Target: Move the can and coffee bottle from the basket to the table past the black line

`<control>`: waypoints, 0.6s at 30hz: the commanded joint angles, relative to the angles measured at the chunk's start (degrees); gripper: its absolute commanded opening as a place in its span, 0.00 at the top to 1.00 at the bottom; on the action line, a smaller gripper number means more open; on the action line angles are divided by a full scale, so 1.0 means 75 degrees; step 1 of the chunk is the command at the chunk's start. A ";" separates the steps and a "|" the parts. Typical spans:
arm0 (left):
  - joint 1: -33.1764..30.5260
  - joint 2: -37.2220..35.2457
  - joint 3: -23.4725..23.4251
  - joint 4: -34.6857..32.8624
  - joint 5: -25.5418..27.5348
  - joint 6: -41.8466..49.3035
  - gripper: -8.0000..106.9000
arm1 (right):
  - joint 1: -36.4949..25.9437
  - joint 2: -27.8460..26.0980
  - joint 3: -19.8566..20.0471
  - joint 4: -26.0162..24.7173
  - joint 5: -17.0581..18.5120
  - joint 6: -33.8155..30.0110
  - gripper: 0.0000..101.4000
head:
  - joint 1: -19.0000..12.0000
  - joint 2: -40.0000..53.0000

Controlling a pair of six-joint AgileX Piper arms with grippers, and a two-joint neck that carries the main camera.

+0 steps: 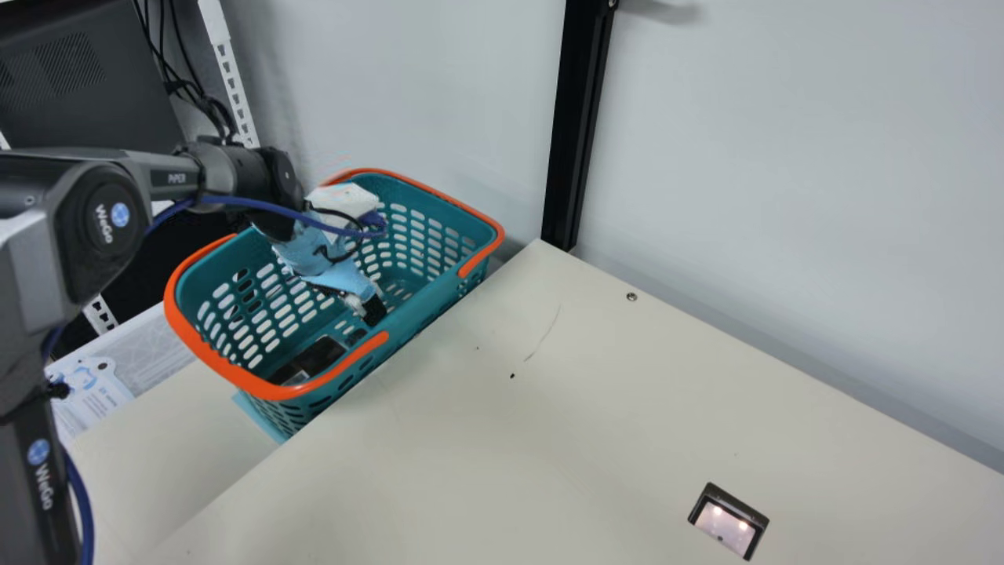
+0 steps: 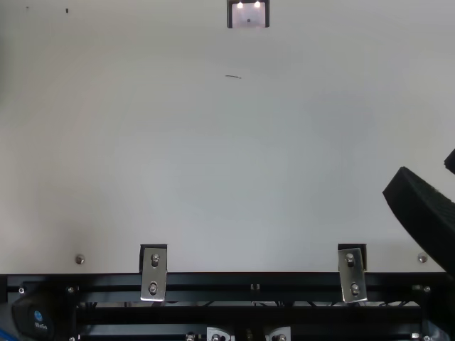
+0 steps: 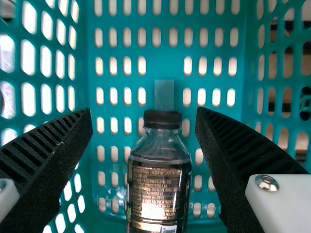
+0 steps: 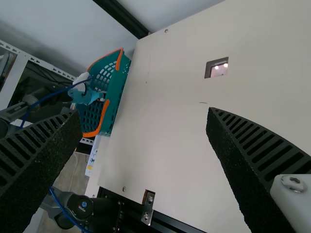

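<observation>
Coffee bottle in the teal basket, near spread left fingers; right fingers likewise apart.

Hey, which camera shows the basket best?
The main view: it shows most of the basket, including its orange rim. The left wrist view shows its slotted inside; the right wrist view shows it farther off.
</observation>
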 commanded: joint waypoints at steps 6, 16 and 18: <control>-0.0060 0.0275 0.0063 0.0264 0.0132 -0.0174 0.15 | 0.0000 0.0000 0.0000 0.0000 0.0000 0.0000 0.00 | -0.0195 0.0144; -0.0117 0.0341 0.0521 0.0526 0.0078 -0.0300 0.15 | 0.0000 0.0000 0.0000 0.0000 0.0000 0.0000 0.00 | -0.0195 0.0144; -0.0116 0.0349 0.0615 0.0576 0.0041 -0.0329 0.15 | 0.0000 0.0000 0.0000 0.0000 0.0000 0.0000 0.00 | -0.0195 0.0144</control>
